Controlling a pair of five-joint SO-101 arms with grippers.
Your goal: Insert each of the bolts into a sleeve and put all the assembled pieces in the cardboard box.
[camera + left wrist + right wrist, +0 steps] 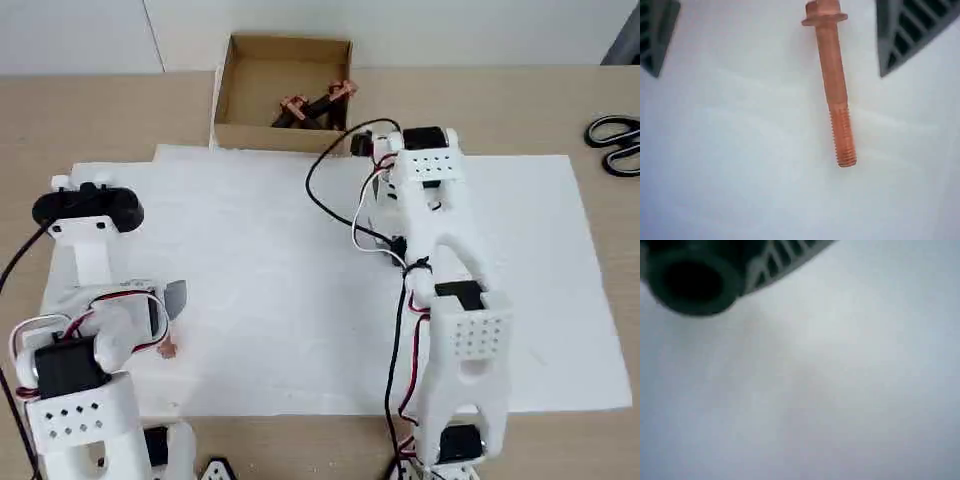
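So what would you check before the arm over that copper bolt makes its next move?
1. Left tool open: ok.
2. Bolt lying between its fingers on the white sheet: ok.
3. Bolt gripped: not ok, untouched.
4. Sleeve by the right arm firmly held: cannot tell.
5. Cardboard box open, room beside the assembled pieces: ok.

White sheet (280, 290) around 1 bolt (832, 85) seems unobstructed.
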